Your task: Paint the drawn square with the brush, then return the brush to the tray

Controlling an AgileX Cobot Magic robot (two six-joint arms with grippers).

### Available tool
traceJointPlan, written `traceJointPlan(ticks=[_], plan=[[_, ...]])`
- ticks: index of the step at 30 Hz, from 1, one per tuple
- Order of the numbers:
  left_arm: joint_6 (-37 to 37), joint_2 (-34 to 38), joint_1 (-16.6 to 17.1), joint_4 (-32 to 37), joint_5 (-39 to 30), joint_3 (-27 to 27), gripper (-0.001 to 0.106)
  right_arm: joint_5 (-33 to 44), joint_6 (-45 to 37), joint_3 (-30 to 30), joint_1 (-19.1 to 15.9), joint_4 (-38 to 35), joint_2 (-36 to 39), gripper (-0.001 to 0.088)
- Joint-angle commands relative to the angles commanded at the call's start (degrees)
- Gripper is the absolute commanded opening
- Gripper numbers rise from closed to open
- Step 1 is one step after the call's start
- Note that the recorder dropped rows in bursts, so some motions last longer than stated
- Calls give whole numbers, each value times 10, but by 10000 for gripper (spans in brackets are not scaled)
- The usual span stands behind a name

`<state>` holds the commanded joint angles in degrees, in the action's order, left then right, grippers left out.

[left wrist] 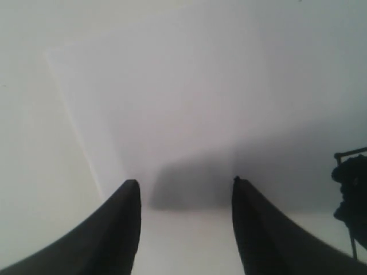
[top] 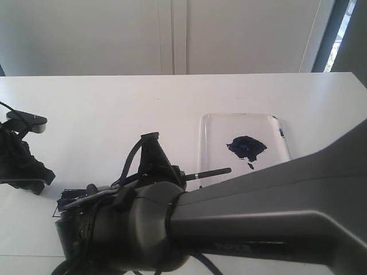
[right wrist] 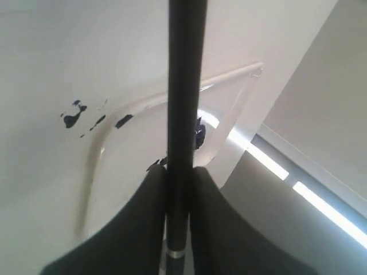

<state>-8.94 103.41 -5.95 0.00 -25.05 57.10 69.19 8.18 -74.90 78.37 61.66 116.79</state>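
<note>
**Exterior view: brush clenched over the painted square**

At nine o'clock, my left gripper (left wrist: 183,183) has its fingers spread and empty above white paper (left wrist: 172,103). At seven o'clock, the drawn square (top: 70,200) is a ragged blue-black patch. My right gripper (right wrist: 179,169) clenches the brush (top: 209,172), whose thin black handle points toward the clear tray (top: 218,132) at three o'clock.

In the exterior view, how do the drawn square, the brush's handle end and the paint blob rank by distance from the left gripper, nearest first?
1. Drawn square, just right of the left gripper, on the left side.
2. Brush handle end, mid-table, at the tray's near edge in this view.
3. Paint blob, inside the tray, farthest right.
</note>
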Motion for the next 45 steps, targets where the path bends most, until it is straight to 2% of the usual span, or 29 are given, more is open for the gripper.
traceJointPlan(ticks=[8, 21, 30, 35, 41, 45], plan=[[0, 2, 0, -4, 1, 0, 536, 8, 0, 0, 10, 57, 22, 0], [0, 2, 0, -8, 5, 0, 536, 8, 24, 1, 12, 98, 32, 0], [0, 2, 0, -8, 5, 0, 536, 8, 24, 1, 14, 97, 48, 0], [0, 2, 0, -8, 8, 0, 536, 0, 23, 1, 33, 96, 49, 0], [0, 2, 0, -8, 10, 0, 536, 4, 22, 1, 35, 79, 49, 0], [8, -10, 0, -8, -20, 1, 536, 2, 21, 1, 35, 68, 49, 0]])
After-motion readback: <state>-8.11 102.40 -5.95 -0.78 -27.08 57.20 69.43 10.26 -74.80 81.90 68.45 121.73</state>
